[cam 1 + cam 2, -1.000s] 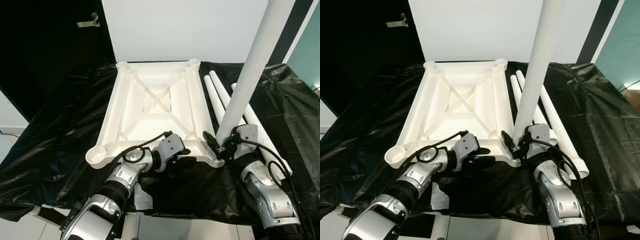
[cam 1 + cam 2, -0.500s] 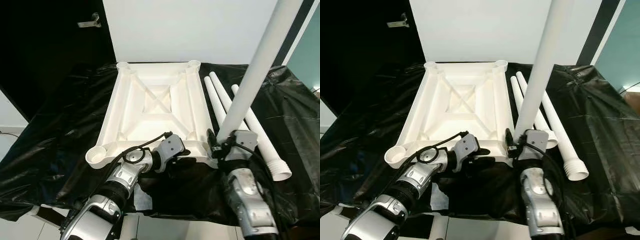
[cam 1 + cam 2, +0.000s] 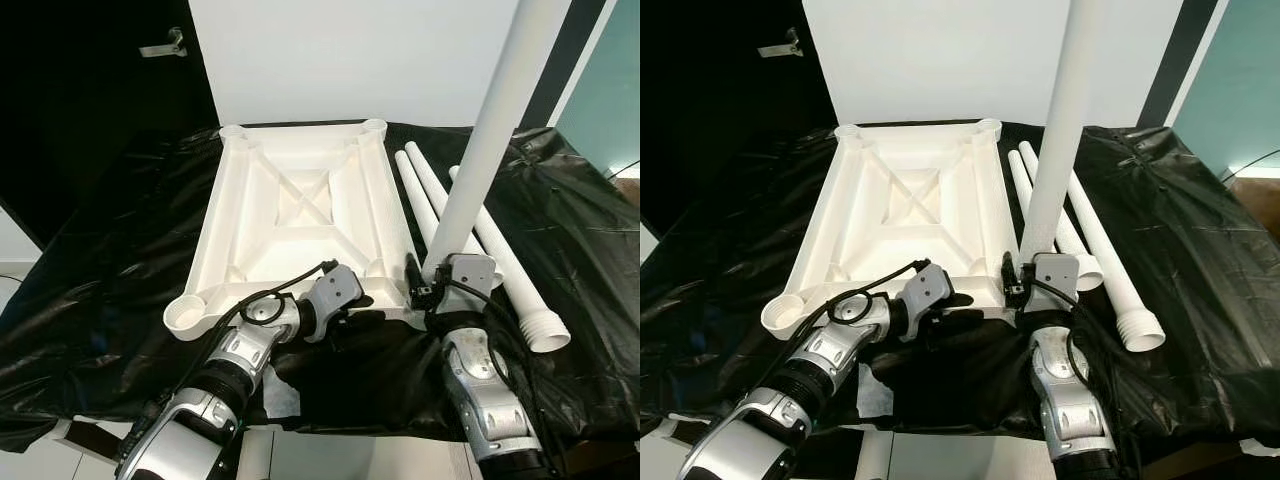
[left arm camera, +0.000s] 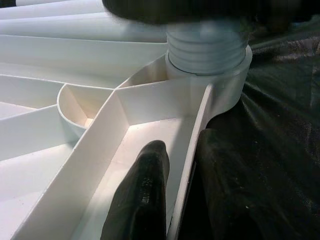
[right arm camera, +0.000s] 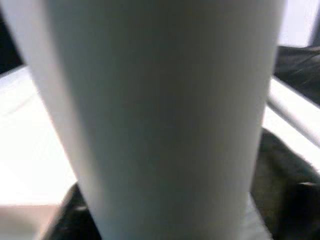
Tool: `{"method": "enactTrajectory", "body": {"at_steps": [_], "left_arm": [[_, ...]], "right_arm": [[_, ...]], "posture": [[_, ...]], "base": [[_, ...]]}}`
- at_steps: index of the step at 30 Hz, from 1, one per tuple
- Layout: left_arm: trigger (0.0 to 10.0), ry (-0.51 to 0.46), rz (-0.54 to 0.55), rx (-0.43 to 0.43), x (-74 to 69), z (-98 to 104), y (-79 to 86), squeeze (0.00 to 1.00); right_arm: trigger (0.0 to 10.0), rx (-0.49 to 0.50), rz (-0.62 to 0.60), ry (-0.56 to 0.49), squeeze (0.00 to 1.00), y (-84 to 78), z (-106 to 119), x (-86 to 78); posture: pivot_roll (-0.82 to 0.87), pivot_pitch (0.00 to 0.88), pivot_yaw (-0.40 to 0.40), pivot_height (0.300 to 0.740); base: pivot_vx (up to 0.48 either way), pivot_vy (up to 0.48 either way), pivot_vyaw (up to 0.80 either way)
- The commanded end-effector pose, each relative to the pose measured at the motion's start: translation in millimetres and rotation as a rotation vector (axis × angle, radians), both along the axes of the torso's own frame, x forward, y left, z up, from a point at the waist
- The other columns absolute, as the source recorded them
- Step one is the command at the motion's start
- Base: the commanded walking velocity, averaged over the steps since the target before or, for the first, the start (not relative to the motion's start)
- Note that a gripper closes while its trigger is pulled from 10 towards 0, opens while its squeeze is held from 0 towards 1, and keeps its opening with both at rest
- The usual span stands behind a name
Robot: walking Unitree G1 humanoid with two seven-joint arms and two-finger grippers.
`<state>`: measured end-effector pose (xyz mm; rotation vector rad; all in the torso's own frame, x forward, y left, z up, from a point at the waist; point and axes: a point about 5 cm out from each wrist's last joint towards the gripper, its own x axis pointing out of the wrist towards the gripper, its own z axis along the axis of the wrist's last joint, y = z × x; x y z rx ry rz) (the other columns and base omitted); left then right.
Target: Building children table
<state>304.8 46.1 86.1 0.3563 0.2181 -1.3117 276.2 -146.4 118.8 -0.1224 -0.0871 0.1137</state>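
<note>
Spare legs (image 3: 470, 230) right of tabletop (image 3: 300, 215)

No text, label, brand, number or sign can be read anywhere in these views. The white plastic parts and the black sheet are seen unmarked.

We find the head views sharp and evenly bright, sheen on the black sheet (image 3: 120, 260), upper left dark, right wrist view blurred, the white leg (image 5: 165, 115) out of focus.

The upright table leg (image 3: 492, 130) is cut off at the top; its grip seems hidden.
</note>
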Motion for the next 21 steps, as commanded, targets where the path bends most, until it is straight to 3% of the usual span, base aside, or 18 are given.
{"method": "enactTrajectory", "body": {"at_steps": [1,2,3,4,8,9,13,14,15,16,21], "left_arm": [[10.0,0.145,-0.067,0.114,-20.7,-35.1,5.3,0.0],[10.0,0.145,-0.069,0.113,-20.8,-34.9,4.2,0.0],[10.0,0.145,-0.069,0.113,-20.8,-34.9,4.2,0.0],[10.0,0.148,-0.073,0.111,-21.9,-35.5,3.1,0.0],[10.0,0.155,-0.083,0.112,-24.3,-37.3,1.5,0.0],[10.0,0.158,-0.092,0.114,-25.9,-38.7,-0.4,0.0],[10.0,0.156,-0.092,0.111,-25.6,-38.2,-2.1,0.0],[10.0,0.154,-0.088,0.105,-24.6,-37.0,-2.9,0.0],[10.0,0.154,-0.088,0.105,-24.6,-37.0,-2.9,0.0],[10.0,0.152,-0.085,0.1,-23.9,-36.2,-3.4,0.0],[10.0,0.152,-0.076,0.102,-23.5,-37.0,-0.9,0.0]], "right_arm": [[10.0,0.001,0.041,0.059,1.0,-1.5,-8.6,0.8],[10.0,-0.017,0.099,0.059,0.22,-2.7,-5.8,2.5],[10.0,-0.017,0.099,0.059,0.22,-2.7,-5.8,2.5],[10.0,-0.025,0.149,0.044,0.0,-7.9,1.6,6.7],[10.0,-0.053,0.248,0.029,0.0,-15.5,14.1,12.3],[10.0,-0.13,0.378,0.027,0.0,-19.7,24.3,12.6],[10.0,-0.167,0.426,0.034,0.0,-24.1,28.5,11.7],[4.3,-0.172,0.439,0.041,0.0,-26.7,29.4,10.6],[4.3,-0.172,0.439,0.041,0.0,-26.7,29.4,10.6],[0.0,-0.174,0.454,0.047,0.0,-28.7,30.0,9.8],[0.0,-0.18,0.542,0.096,0.0,-28.5,24.1,3.5]], "posture": [[-0.05,0.0,0.016,0.74],[-0.06,0.0,0.017,0.74],[-0.06,0.0,0.017,0.74],[-0.06,0.0,0.019,0.74],[-0.08,0.0,0.021,0.74],[-0.08,0.0,0.017,0.74],[-0.08,0.0,0.011,0.74],[-0.08,0.0,0.007,0.74],[-0.08,0.0,0.007,0.74],[-0.08,0.0,0.007,0.74],[-0.07,0.0,0.006,0.74]], "base": [[0.0,0.0,0.0],[0.0,0.0,0.0],[0.0,0.0,0.0],[0.0,0.0,0.0],[0.0,0.0,0.0],[0.0,0.0,0.0],[0.0,0.0,0.0],[0.0,0.0,0.0],[0.0,0.0,0.0],[0.0,0.0,0.0],[0.0,0.0,0.0]]}}
